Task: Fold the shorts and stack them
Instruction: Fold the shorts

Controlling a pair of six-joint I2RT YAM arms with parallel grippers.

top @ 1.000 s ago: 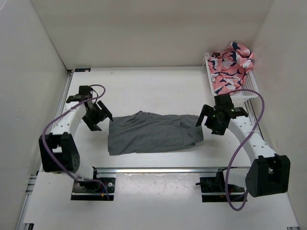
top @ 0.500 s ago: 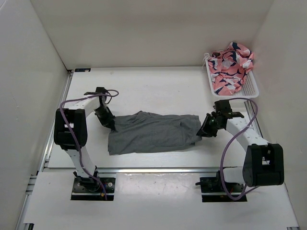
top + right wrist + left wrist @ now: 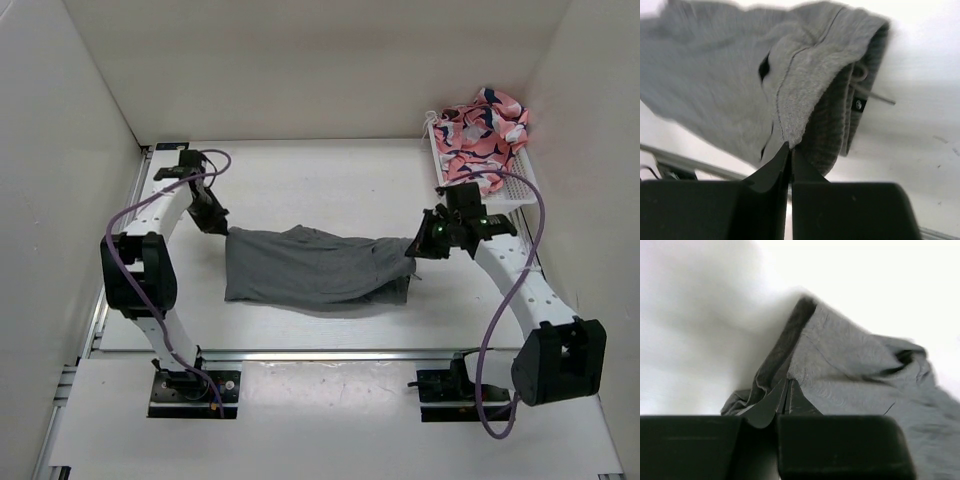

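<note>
The dark grey shorts (image 3: 315, 265) hang stretched between both arms above the middle of the table. My left gripper (image 3: 220, 226) is shut on their left edge; the left wrist view shows the cloth (image 3: 850, 370) pinched at the fingertips (image 3: 786, 390). My right gripper (image 3: 418, 244) is shut on the waistband end at the right, and the right wrist view shows a fold of the cloth held between the tips (image 3: 790, 149), with the drawstring hanging free beyond them. The lower front part of the shorts still sags to the table. Pink patterned shorts (image 3: 482, 135) lie heaped in the basket.
A white slotted basket (image 3: 520, 188) stands at the back right by the wall. White walls close in the table on the left, back and right. A metal rail (image 3: 330, 354) runs along the near edge of the table.
Both grippers have closed on the ends of the grey shorts and lifted them toward the back; the cloth now hangs taut between them instead of lying flat.
</note>
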